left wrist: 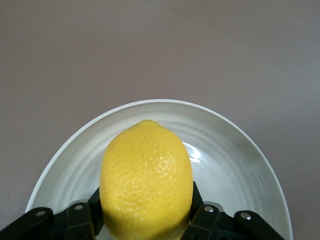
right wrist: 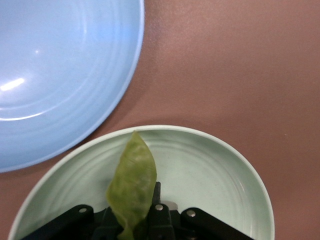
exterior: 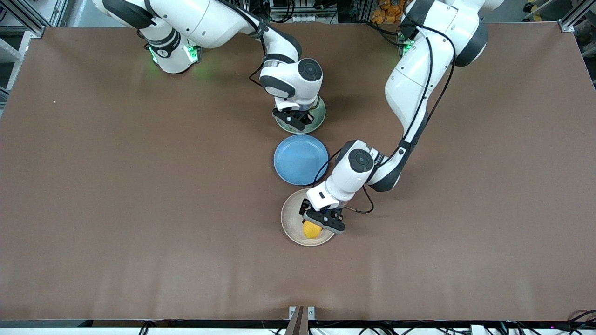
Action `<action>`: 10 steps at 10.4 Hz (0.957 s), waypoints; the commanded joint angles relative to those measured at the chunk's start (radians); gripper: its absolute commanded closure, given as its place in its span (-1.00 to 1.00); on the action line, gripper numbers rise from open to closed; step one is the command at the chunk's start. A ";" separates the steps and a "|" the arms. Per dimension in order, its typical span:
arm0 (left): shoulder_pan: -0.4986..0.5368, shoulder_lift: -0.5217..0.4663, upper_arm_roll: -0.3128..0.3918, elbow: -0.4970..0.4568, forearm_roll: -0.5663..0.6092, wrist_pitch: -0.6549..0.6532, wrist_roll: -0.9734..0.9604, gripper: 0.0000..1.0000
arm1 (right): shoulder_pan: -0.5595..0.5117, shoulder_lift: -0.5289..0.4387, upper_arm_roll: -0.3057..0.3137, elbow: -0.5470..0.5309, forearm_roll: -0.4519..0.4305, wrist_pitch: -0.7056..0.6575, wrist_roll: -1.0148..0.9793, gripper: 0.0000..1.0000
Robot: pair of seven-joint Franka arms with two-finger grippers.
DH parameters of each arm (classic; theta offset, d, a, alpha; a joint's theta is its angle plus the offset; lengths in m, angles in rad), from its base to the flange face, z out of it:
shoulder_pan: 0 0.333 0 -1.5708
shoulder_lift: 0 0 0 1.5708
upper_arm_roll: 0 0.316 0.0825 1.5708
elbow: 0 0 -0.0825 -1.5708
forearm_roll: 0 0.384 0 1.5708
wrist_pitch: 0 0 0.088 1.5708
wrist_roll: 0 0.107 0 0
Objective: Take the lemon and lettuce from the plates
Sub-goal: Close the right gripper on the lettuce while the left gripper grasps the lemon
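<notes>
low in the middle of the front view, the left gripper point(exterior: 318, 224) has its jaws clamped on the lemon point(exterior: 311, 230) over the beige plate point(exterior: 290, 218). upper centre, the right gripper point(exterior: 295, 117) pinches the lettuce point(right wrist: 132, 186) over the pale green plate point(exterior: 318, 119). lift both straight up, i'd judge (grips look firm), clearing the rims before any sideways move. the blue plate point(exterior: 300, 159) sits between them; bare table point(exterior: 139, 186) lies open toward either end.

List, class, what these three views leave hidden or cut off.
- Front view: the lettuce is out of sight under the right gripper over the pale green plate.
- Left wrist view: the lemon hides the left gripper's fingertips; the beige plate is cut off.
- Right wrist view: the lettuce stem and the blue plate are cut off.
</notes>
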 commanded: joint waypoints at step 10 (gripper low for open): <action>0.113 -0.275 0.037 0.011 -0.006 -0.538 0.021 0.51 | -0.166 -0.205 0.068 0.019 -0.021 -0.062 -0.248 1.00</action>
